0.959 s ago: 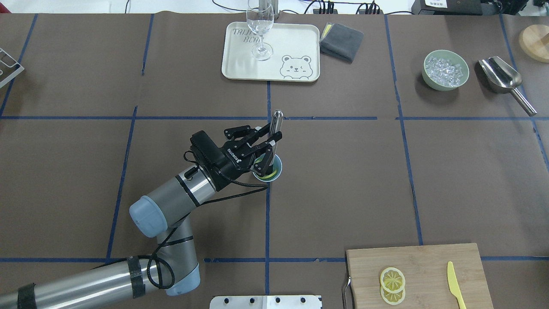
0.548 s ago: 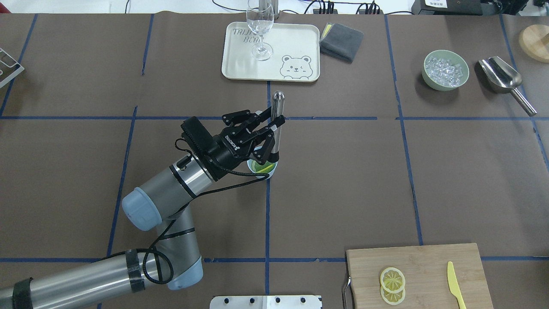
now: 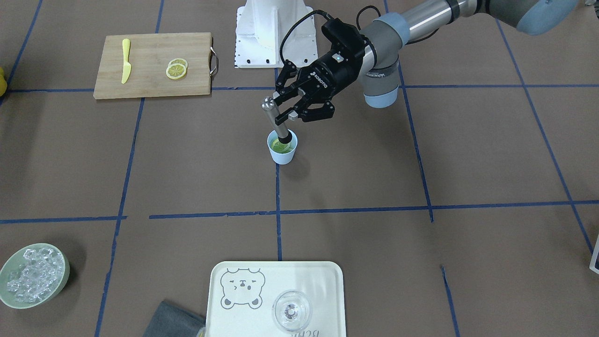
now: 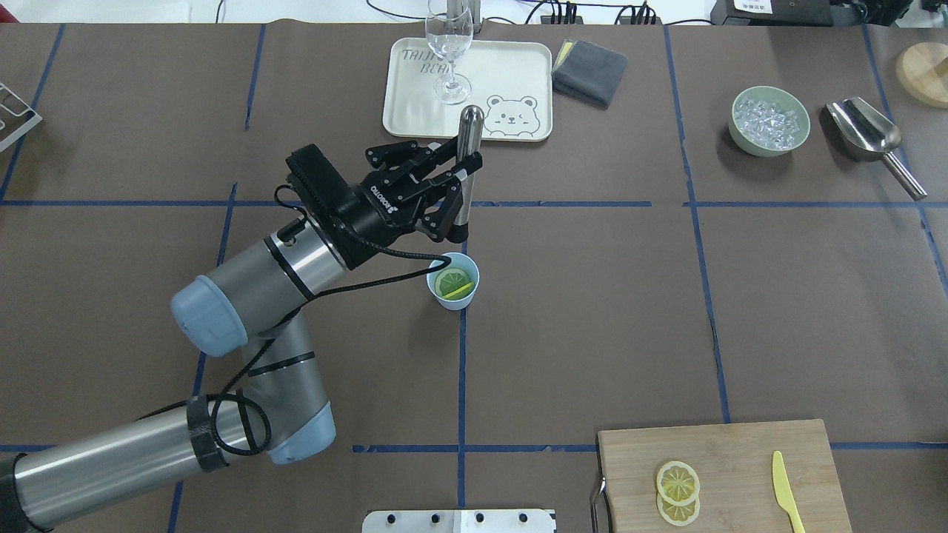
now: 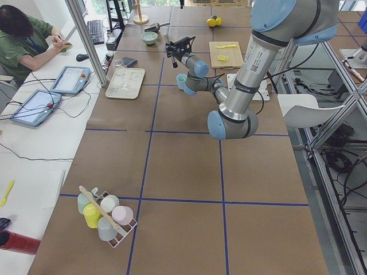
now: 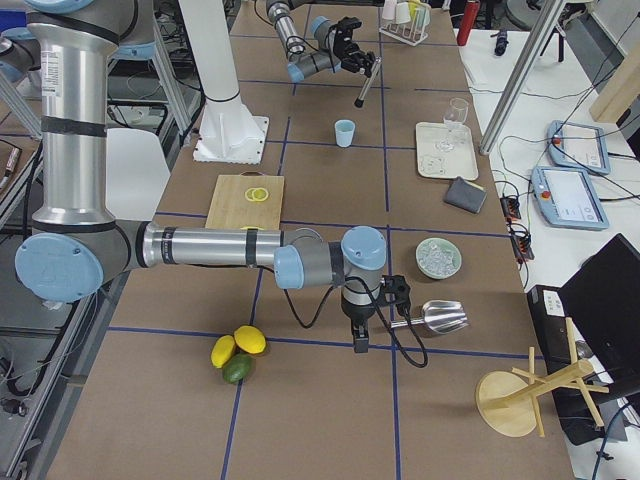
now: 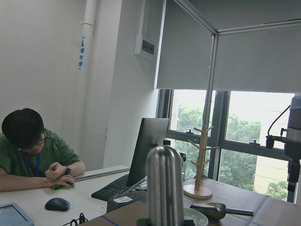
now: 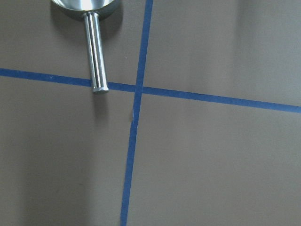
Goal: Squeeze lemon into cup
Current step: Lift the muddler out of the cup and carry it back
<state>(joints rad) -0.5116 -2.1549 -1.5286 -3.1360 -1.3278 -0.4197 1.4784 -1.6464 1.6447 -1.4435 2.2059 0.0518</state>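
The light-blue cup (image 4: 452, 281) stands at the table's middle with a lemon slice (image 4: 452, 282) lying inside it; the cup also shows in the front-facing view (image 3: 282, 150). My left gripper (image 4: 462, 191) is shut on a steel muddler (image 4: 466, 159), held upright above and just beyond the cup. In the front-facing view the muddler's (image 3: 275, 117) lower end hangs at the cup's mouth. My right gripper (image 6: 360, 345) hangs low next to the steel scoop (image 6: 440, 318); I cannot tell whether it is open or shut.
Two more lemon slices (image 4: 678, 488) and a yellow knife (image 4: 786, 492) lie on the wooden board (image 4: 740, 451) at the near right. A tray (image 4: 518, 74) with a stemmed glass (image 4: 449, 44), a grey cloth (image 4: 590, 70) and a bowl of ice (image 4: 769, 121) stand at the far side.
My left gripper has lifted the muddler up out of the cup and moved slightly toward the far side. The lemon slice in the cup has come into view.
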